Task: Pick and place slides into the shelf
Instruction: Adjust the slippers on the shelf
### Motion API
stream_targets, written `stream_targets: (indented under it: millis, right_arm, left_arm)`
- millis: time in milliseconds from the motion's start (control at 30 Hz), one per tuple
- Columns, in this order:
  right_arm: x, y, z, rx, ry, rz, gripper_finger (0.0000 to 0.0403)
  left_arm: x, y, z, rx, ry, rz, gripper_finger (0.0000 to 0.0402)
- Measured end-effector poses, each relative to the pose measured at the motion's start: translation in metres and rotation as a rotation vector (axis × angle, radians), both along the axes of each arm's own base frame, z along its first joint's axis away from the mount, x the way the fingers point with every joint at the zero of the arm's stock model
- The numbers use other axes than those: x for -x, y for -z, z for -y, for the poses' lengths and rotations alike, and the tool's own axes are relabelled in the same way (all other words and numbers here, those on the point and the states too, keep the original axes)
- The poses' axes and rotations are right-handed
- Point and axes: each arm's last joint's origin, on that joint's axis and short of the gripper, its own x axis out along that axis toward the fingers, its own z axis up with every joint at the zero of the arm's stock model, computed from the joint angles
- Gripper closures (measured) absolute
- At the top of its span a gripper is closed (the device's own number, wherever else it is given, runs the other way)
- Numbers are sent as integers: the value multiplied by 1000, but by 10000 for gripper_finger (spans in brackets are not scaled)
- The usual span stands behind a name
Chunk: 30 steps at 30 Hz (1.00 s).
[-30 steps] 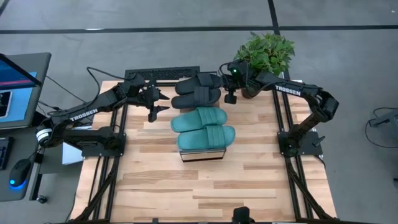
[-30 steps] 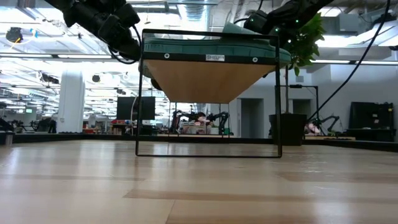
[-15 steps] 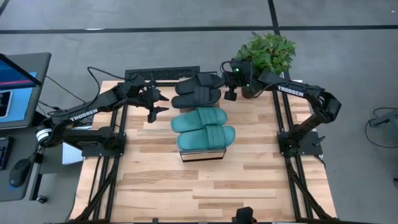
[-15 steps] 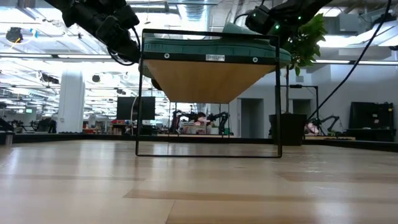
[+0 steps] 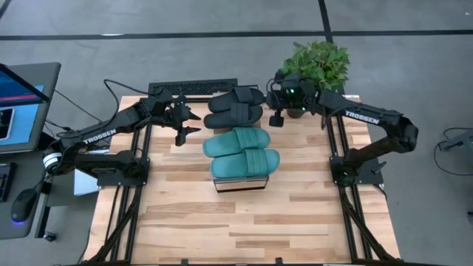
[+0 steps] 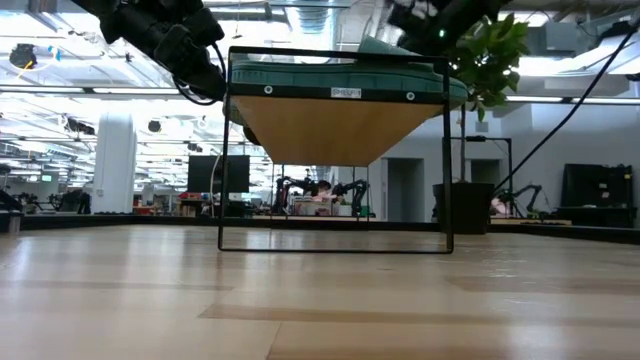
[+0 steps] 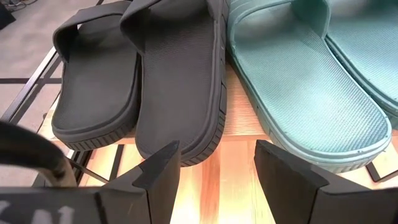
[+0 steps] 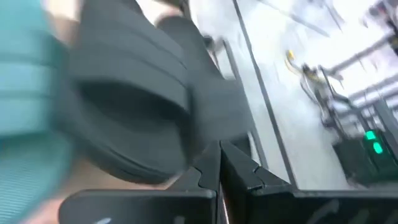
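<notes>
Two teal slides [image 5: 242,151] and two black slides [image 5: 235,107] lie side by side on their soles on top of the shelf [image 5: 240,183], the black pair at its far end. My left gripper [image 5: 189,127] hovers open to the left of the black slides. In the left wrist view, its gripper [image 7: 214,168] faces the heels of a black slide [image 7: 177,81] and a teal slide [image 7: 298,81]. My right gripper [image 5: 276,119] hangs shut to the right of the black slides, holding nothing. In its wrist view, that gripper [image 8: 219,168] points at a black slide [image 8: 137,106].
A potted plant [image 5: 319,63] stands at the table's far right corner, close behind my right arm. A dark flat device [image 5: 192,89] lies at the far edge. A laptop [image 5: 22,103] sits off the table's left. Bare tabletop [image 5: 244,222] stretches toward the near edge.
My right gripper has risen and drawn back from the black slides toward the table's right edge, staying shut. The slides and the shelf have kept their places.
</notes>
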Motion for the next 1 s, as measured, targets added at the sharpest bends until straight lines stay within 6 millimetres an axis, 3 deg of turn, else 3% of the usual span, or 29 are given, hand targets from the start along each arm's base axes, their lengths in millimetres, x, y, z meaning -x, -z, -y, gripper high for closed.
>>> stream_targets:
  millis: [267,633,1000]
  right_arm:
    - [-9,2,-33,-47,-117,-26,403]
    - [-24,38,-23,-134,-90,-186,403]
    - [-20,29,-28,-103,-79,-164,403]
  left_arm:
    - [0,0,0,0,1,1,207]
    - [-1,0,2,17,34,11,207]
    - [0,1,3,32,43,4,207]
